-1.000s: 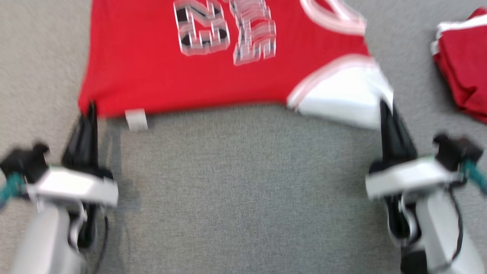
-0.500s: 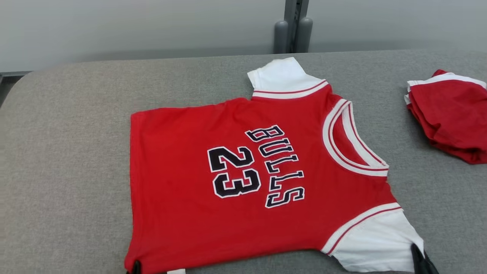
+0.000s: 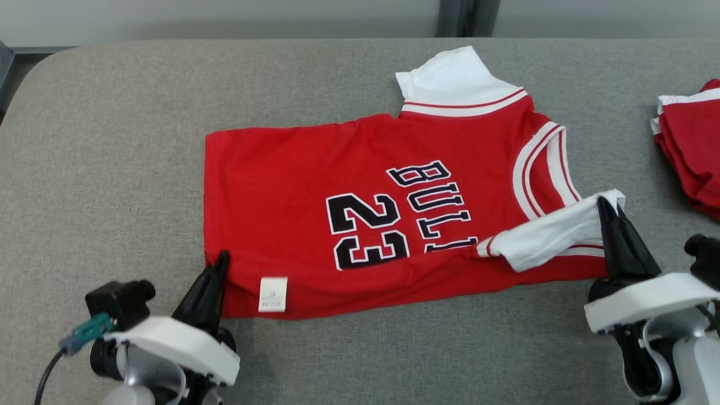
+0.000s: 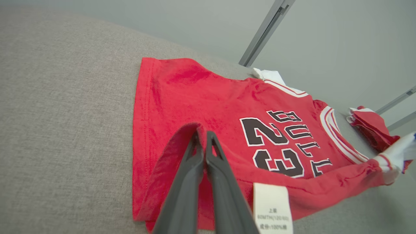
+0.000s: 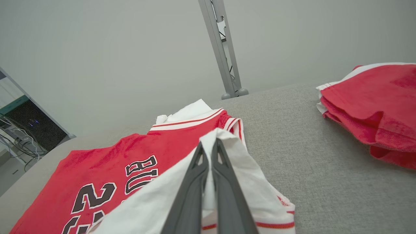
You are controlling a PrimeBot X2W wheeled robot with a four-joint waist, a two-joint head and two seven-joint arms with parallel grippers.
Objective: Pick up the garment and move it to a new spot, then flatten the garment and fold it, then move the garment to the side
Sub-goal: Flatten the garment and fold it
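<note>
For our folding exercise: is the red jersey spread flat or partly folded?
Partly folded: left gripper and right gripper hold the jersey, near edge doubled over.

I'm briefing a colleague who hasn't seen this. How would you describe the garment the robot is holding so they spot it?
On the grey padded table, look at the middle, where a red jersey lies spread out. Unlike the bundled red garment at the table's right edge, it shows a black 23, and the left gripper and right gripper each pinch its near edge.
</note>
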